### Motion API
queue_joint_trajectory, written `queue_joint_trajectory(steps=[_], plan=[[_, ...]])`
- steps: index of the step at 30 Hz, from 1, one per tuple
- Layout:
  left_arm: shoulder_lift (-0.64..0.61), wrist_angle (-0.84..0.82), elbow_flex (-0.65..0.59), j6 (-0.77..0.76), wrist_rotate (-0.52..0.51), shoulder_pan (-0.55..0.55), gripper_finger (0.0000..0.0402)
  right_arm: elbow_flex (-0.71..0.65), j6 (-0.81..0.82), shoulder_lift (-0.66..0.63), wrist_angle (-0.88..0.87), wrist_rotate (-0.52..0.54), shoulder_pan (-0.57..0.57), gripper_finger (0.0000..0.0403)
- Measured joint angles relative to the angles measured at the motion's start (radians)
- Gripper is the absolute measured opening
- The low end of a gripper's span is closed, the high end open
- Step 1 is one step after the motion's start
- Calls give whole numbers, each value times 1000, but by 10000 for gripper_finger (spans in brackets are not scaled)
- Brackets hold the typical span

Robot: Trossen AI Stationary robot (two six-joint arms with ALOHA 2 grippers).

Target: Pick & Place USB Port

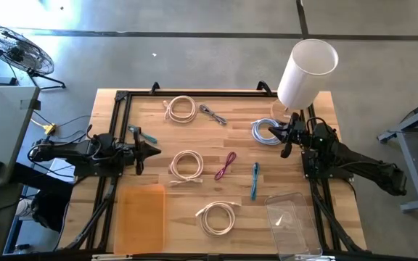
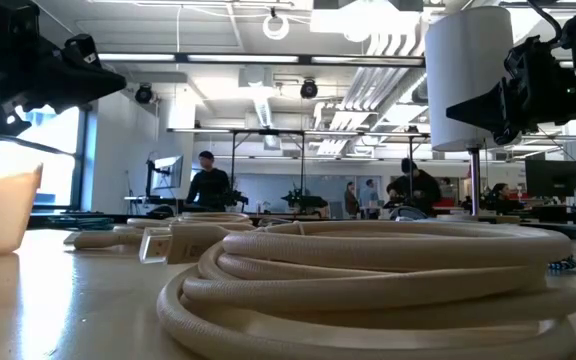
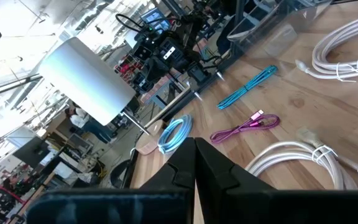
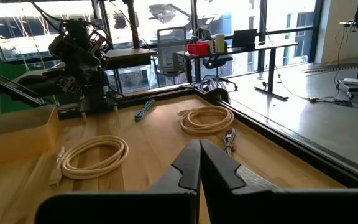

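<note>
Wood-plank table [image 1: 194,138] with black frame, centre of frame. Eight coiled USB cables on it, among them three cream coils, one light blue coil [image 1: 264,133], a slim magenta cable [image 1: 226,166], a teal cable [image 1: 255,180] at mid-table. Left gripper [image 1: 153,151] closed, empty, centre-left, well apart from the magenta cable. Right gripper [image 1: 286,138] closed, empty, just beside the blue coil, upper right

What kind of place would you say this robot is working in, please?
Probably an open-plan robotics lab or workshop: a wooden table strewn with coiled cables, desks with monitors, and people standing behind.
</note>
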Motion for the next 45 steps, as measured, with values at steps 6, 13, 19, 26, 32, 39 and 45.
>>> queue_joint_trajectory(steps=[6,13,19,26,32,39,45], plan=[[0,0,0,1,0,0,0,0,0,0,0,0,0,0],[0,1,0,29,-1,0,0,0,0,0,0,0,0,0],[0,3,0,41,-5,0,0,0,0,0,0,0,0,0],[0,9,0,102,-17,0,0,0,46,0,3,5,0,0],[0,2,0,102,23,0,0,0,162,0,2,2,0,0],[0,2,0,104,21,0,0,0,86,0,-6,-4,0,0],[0,2,0,105,12,0,0,0,-15,0,-26,-79,0,0]])
